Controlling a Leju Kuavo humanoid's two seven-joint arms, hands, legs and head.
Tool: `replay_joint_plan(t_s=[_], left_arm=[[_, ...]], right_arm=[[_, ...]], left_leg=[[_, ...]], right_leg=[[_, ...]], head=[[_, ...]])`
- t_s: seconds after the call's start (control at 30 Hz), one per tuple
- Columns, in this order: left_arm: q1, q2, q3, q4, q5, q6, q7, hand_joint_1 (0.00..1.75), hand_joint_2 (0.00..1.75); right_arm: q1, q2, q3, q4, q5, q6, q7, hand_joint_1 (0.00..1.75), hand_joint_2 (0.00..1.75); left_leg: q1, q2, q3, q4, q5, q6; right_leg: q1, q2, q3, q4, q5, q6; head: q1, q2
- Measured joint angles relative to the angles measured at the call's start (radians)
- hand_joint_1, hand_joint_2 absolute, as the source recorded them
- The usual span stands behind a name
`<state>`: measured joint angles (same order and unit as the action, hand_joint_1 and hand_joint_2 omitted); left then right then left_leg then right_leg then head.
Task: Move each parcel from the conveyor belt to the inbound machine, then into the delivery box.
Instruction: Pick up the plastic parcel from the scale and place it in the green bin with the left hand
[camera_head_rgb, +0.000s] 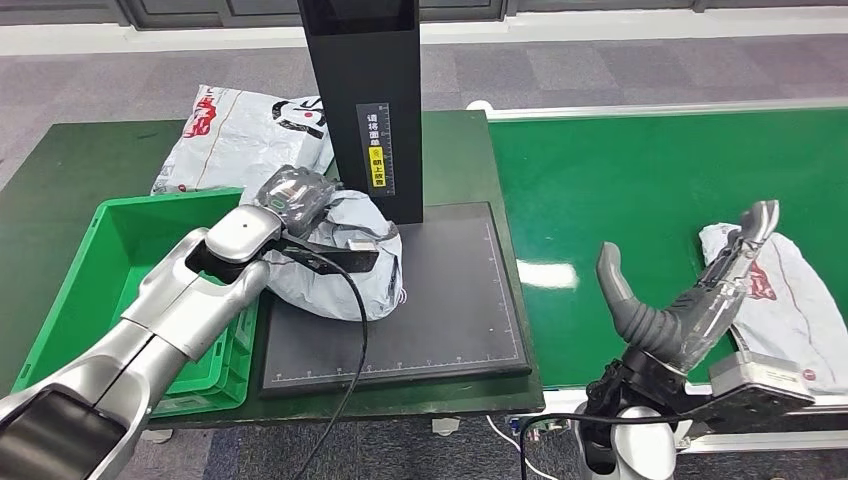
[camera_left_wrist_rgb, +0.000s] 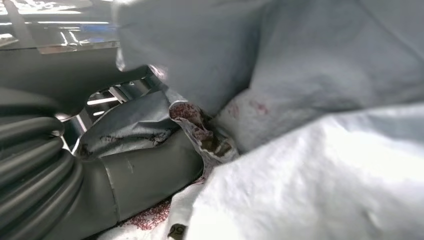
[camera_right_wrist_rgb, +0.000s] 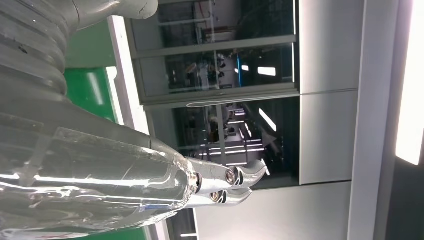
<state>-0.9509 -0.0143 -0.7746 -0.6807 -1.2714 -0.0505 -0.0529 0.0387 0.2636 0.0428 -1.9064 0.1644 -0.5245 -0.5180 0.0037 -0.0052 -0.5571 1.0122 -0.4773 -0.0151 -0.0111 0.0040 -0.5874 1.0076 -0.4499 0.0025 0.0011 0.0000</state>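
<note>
A crumpled grey parcel (camera_head_rgb: 345, 262) lies on the left part of the inbound machine's black plate (camera_head_rgb: 445, 310), beside its black column (camera_head_rgb: 365, 100). My left hand (camera_head_rgb: 292, 197) reaches over the green bin and grips this parcel from the far left side. Up close, the thick thumb (camera_left_wrist_rgb: 145, 175) presses into the grey parcel (camera_left_wrist_rgb: 325, 165) and a fold of film wraps over it. A white parcel with red print (camera_head_rgb: 790, 300) lies on the green conveyor belt (camera_head_rgb: 640, 190) at the right. My right hand (camera_head_rgb: 690, 295) hovers open just left of it, fingers (camera_right_wrist_rgb: 235, 182) spread and holding nothing.
A green delivery box (camera_head_rgb: 105, 255) stands left of the plate, under my left forearm. Another white parcel (camera_head_rgb: 235, 135) lies on the dark green table behind the box. A black cable (camera_head_rgb: 355, 340) hangs across the plate's front left corner.
</note>
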Motion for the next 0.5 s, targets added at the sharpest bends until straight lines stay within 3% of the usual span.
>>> replay_joint_plan(t_s=[0.5], left_arm=[[0.056,0.103,0.212,-0.323,-0.243,-0.029,0.14,1.75,1.75]], right_arm=[[0.103,0.002,-0.01,-0.075,0.007,0.0,-0.009,0.0,1.75]], left_leg=[[0.0,0.0,-0.004,0.0,0.0,0.0]], right_leg=[[0.0,0.0,-0.004,0.0,0.0,0.0]], head=[[0.0,0.0]])
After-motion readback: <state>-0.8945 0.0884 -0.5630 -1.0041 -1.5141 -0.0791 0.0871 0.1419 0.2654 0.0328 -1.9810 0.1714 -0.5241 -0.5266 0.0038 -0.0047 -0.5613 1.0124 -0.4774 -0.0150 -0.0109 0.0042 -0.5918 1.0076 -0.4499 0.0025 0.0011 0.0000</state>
